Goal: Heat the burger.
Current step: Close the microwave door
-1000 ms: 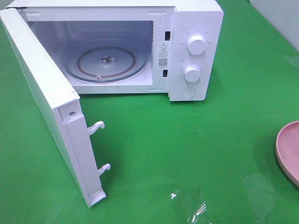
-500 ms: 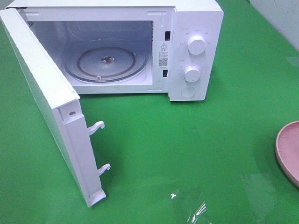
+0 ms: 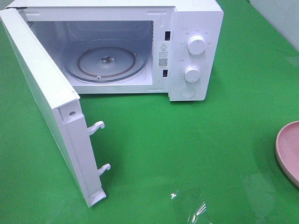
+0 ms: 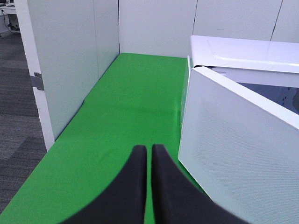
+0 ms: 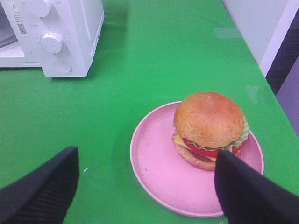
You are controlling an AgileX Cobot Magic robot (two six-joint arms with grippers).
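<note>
Left to right, seen from the high camera. The white microwave (image 3: 140,46) stands on the green surface (image 3: 187,140) with its door (image 3: 46,107) swung fully open toward the left; two latch hooks project from the door's free edge. The glass turntable (image 3: 105,60) lies bare inside the cavity. Two round knobs (image 3: 195,45) sit one above the other on the control panel at the right of the cavity. A pink plate (image 3: 287,149) shows only partly at the right edge.

Left wrist view: the left gripper (image 4: 149,161) has its two dark fingers pressed together with nothing between them, above the surface just beside the outer face of the open door.

Right wrist view: the right gripper (image 5: 145,182) is spread wide and holds nothing. The burger (image 5: 209,128) rests on the plate, off-centre, well apart from the microwave.
</note>
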